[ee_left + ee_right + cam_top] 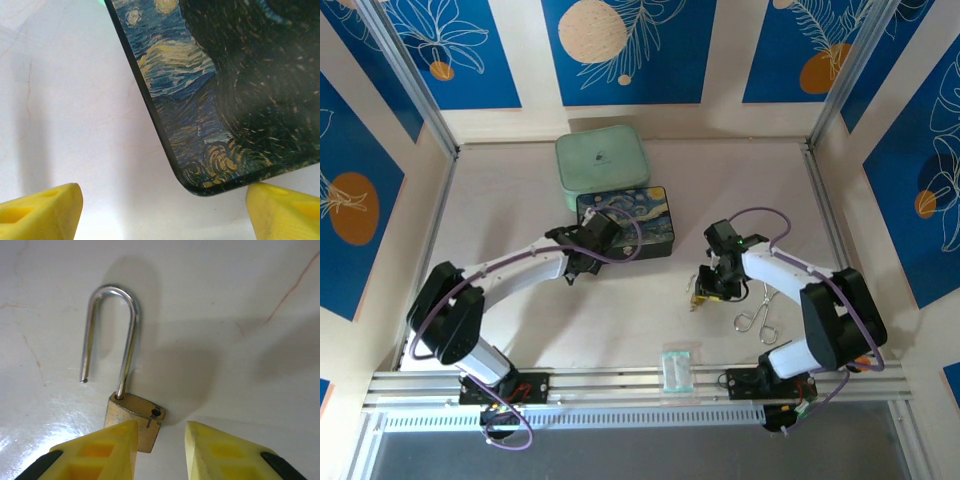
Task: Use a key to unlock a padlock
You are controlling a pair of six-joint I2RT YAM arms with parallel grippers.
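1. the padlock (pixel 131 412) is lying flat on the desk (pixel 240 300), with its shackle pointing away from the right pincer (pixel 161 434). one leg is sitting out of the brass body, so it's looking unlocked to me.
2. that pincer is hovering partly open right at the body, not squeezing anything.
3. the left pincer (pixel 162 200) is gaping wide and empty at the corner of the painted box (pixel 225 100).
4. i'm thinking the right one should be backing straight off, without nudging the shackle shut.

padlock (pixel 134 411): 1 | painted box (pixel 638 228): 1 | green box (pixel 600 158): 1 | wire-loop piece (pixel 758 313): 1 | clear packet (pixel 680 368): 1
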